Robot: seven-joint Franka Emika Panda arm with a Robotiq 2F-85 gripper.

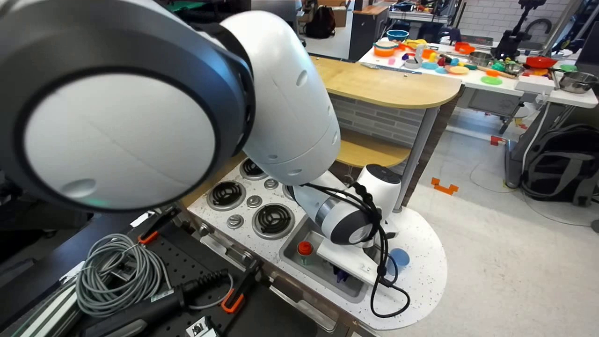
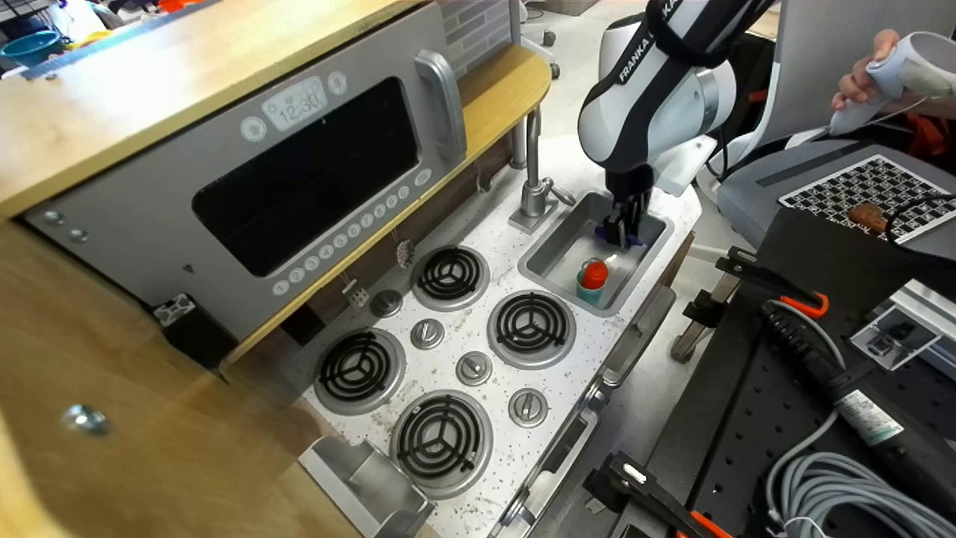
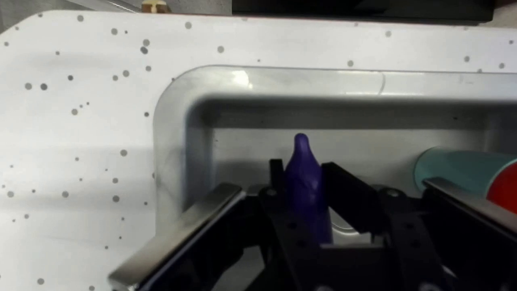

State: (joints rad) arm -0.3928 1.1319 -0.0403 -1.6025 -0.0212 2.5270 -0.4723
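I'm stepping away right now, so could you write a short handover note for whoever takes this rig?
Gripper: shut on the purple item, one finger on each side.
Where things are: the purple item is within the outline of the sink; whether it touches the bottom, I can't tell. The teal cup, with a red thing at its top, is in the sink too, apart from the fingers. A blue cup is on the counter.
Done: the purple item is gripped.
Left: the purple item is not yet released.
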